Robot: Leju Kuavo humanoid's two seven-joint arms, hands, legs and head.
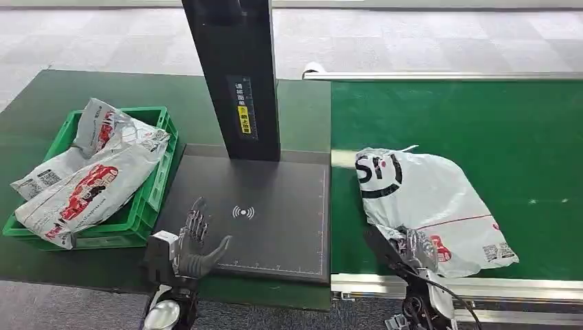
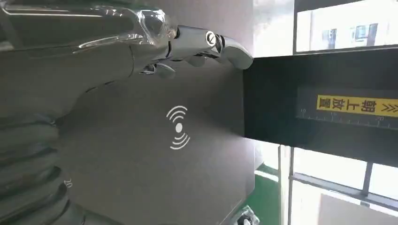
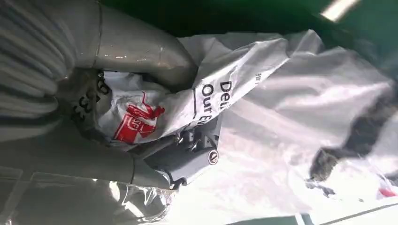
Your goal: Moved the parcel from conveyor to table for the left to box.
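A white plastic parcel (image 1: 426,203) with black and red print lies on the green conveyor belt (image 1: 481,124), near its front edge. My right hand (image 1: 411,249) grips the parcel's near corner; in the right wrist view the thumb and fingers (image 3: 187,154) are closed around bunched plastic (image 3: 263,117). My left hand (image 1: 196,244) hovers open over the front left part of the dark scanner table (image 1: 275,220), fingers spread, holding nothing. The left wrist view shows its fingers (image 2: 206,44) above the white wireless mark (image 2: 178,127).
A green crate (image 1: 148,199) at the left holds two white parcels (image 1: 89,175) that overhang its rim. A black post (image 1: 237,75) with a yellow label rises from the back of the scanner table. A metal rail (image 1: 447,285) runs along the conveyor's front edge.
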